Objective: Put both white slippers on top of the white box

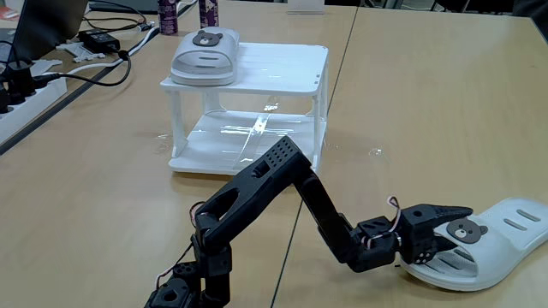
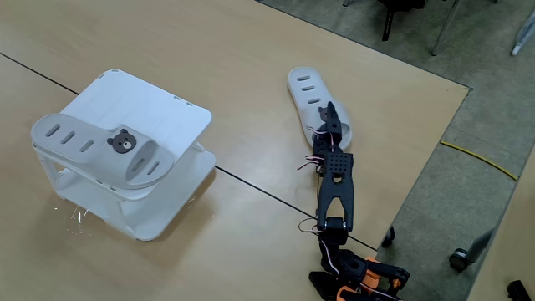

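Off-white slipper (image 1: 204,56) lying on top of white box (image 1: 282,73), along one edge. Second slipper (image 1: 505,239) flat on wooden worktop (image 1: 411,103), well apart from box. Black arm (image 1: 291,184) stretched low, fingers (image 1: 452,224) part open around this slipper's bear-faced strap. Cables, power strip (image 1: 21,98) and bottles (image 1: 168,15) at far edge.

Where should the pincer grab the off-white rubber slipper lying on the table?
Probably the slotted strap with the brown bear face: it arches over the off-white rubber slipper, leaving a gap for one finger under it. Come from the open toe side, where the black pincer already sits.
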Robot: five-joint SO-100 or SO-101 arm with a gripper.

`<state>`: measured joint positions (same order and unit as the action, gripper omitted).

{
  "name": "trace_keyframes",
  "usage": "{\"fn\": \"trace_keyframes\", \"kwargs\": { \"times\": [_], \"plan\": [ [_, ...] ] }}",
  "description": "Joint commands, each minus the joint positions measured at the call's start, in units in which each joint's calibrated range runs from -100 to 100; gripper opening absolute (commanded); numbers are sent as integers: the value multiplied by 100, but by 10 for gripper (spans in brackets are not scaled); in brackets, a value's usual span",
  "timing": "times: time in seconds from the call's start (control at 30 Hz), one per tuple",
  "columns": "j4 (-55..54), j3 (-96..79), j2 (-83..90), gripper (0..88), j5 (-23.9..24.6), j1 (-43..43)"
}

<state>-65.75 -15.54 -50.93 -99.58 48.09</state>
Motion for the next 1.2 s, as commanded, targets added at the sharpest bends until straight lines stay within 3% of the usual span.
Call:
{"fn": "trace_keyframes", "kwargs": {
  "times": [0.0,0.23,0.33,0.4,0.57,0.63,0.83,1.17],
  "plan": [
    [406,918,-19,255,-42,-56],
    [492,954,-27,217,-42,-220],
    [501,954,-19,124,-42,-335],
    [501,945,-27,4,-42,-335],
    [518,1027,158,7,-42,-302],
    [1105,991,646,7,-42,-294],
    [4418,1027,3347,7,-42,-352],
    [6963,1938,6275,7,-42,-524]
  ]
}}
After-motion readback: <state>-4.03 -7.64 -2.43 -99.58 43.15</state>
